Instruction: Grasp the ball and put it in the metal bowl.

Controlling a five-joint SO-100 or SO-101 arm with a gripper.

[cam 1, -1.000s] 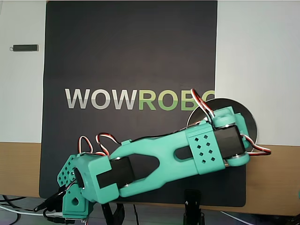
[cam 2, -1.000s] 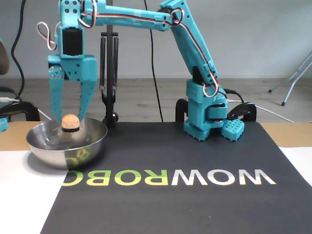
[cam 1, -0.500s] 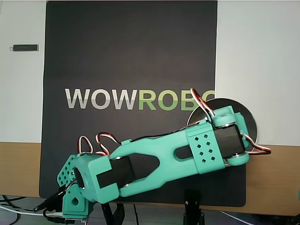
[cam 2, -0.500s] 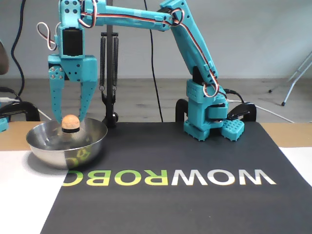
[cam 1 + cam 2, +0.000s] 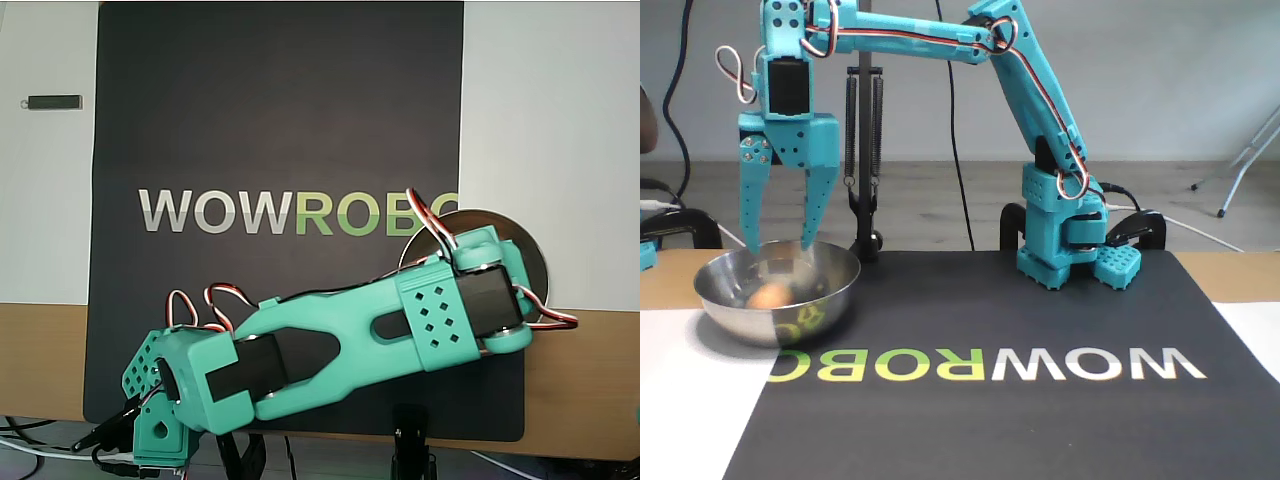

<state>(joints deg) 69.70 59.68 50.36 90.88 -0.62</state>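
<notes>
In the fixed view the metal bowl [image 5: 840,285] stands at the left on the edge of the black mat. The tan ball [image 5: 770,295] lies inside it, free of the fingers. My gripper [image 5: 780,240] hangs straight down over the bowl, open and empty, with its fingertips [image 5: 750,240] at about rim height above the ball. In the overhead view only part of the bowl's rim [image 5: 535,250] shows past my wrist. The ball and the fingers are hidden under the arm there.
A black mat [image 5: 1040,320] with WOWROBO lettering covers the table. My base [image 5: 1070,240] stands at its far edge. A black stand with springs [image 5: 865,150] rises just behind the bowl. A small dark stick [image 5: 55,101] lies on the white surface at the overhead view's upper left.
</notes>
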